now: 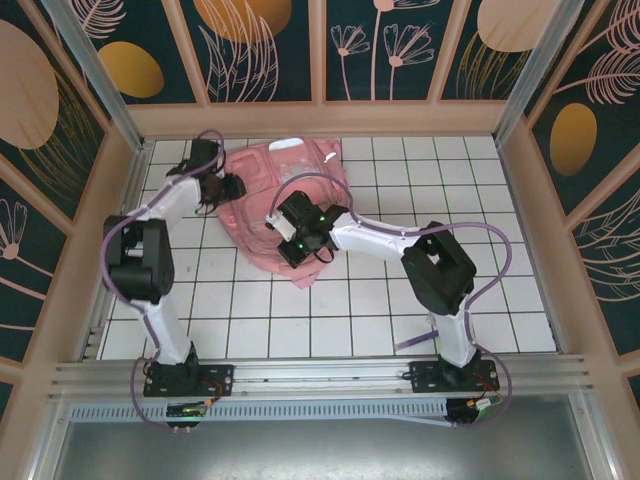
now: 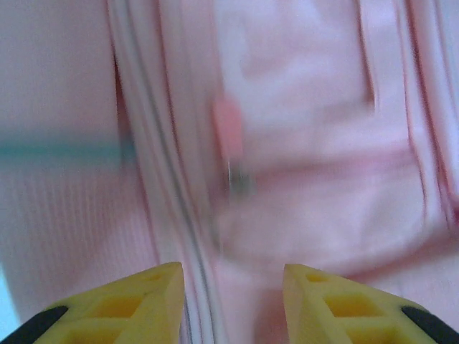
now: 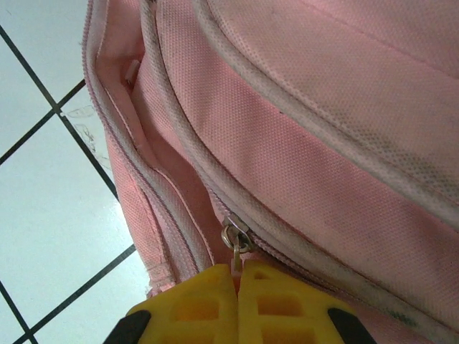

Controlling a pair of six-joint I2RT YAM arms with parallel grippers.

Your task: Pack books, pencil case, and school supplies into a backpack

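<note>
right gripper (image 3: 238,278): you see it clenched on the zipper pull (image 3: 234,242), near side;
backpack (image 1: 262,190): lies on your tiled table (image 1: 400,300), toward far side;
left gripper (image 2: 231,279): released; jaws apart, close over the pink fabric

No writing, label, brand or number can be read in any view; the backpack (image 1: 250,210) shows plain pink fabric, and the wall panels (image 1: 260,50) carry only leaf and flower drawings.

White tiled tabletop (image 1: 350,310), dark floral wall panels (image 1: 270,70)
</note>
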